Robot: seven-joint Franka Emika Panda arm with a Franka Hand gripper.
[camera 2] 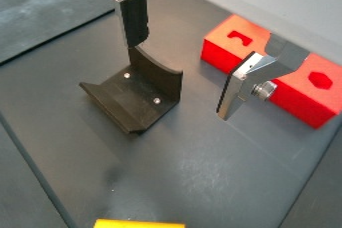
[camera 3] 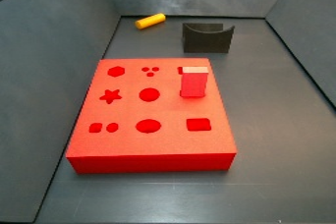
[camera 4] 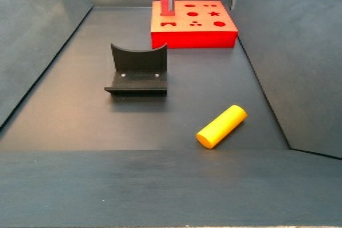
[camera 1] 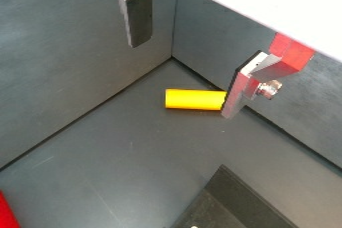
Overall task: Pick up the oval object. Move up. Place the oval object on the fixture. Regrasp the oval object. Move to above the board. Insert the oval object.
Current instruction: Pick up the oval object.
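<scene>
Our pincer point(camera 2: 181, 72) hangs released and empty above the floor, since the smooth yellow oval plastic peg point(camera 4: 222, 125) lies ungrasped, apart from the dark notched fixture point(camera 4: 136, 70).

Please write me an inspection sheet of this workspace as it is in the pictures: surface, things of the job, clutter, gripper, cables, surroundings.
Surface: dark grey floor, bare apart from the items below.
Oval object: lying flat on the floor near a wall, not held.
Fixture: on the floor, its notch empty.
Board: flat on the floor; a red block stands upright in it.
Clutter: nothing seen.
Gripper: open, empty, above the floor.
Cables: nothing seen.
Surroundings: grey walls around the floor.
</scene>
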